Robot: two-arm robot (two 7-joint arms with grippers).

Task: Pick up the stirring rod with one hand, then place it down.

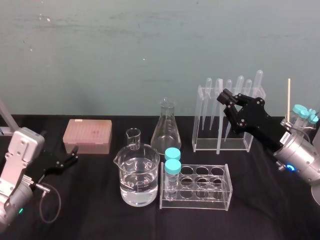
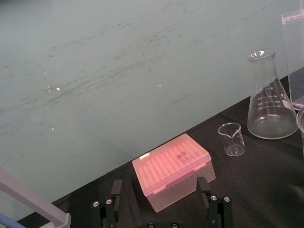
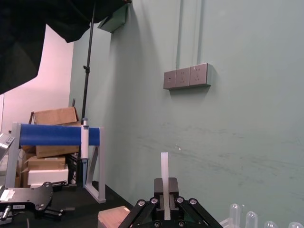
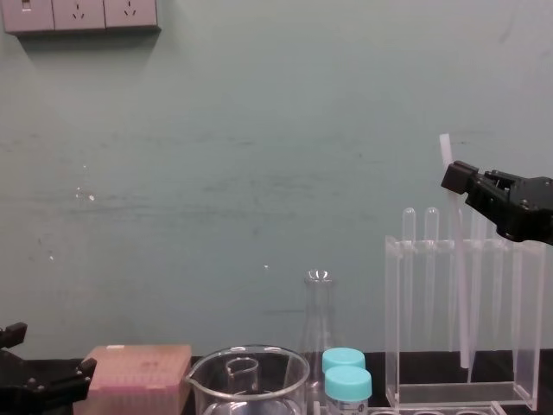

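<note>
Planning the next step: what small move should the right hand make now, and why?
Probably lift straight up: the right hand is shut on the stirring rod, whose lower end hangs in front of the pipette rack.

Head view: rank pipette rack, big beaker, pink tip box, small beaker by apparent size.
1. pipette rack
2. big beaker
3. pink tip box
4. small beaker
Big beaker is nearer the camera, so 2 versus 3 is unsure.

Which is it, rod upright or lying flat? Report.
Upright, slightly tilted: the rod hangs from the shut right gripper; left gripper parked by the pink box.
</note>
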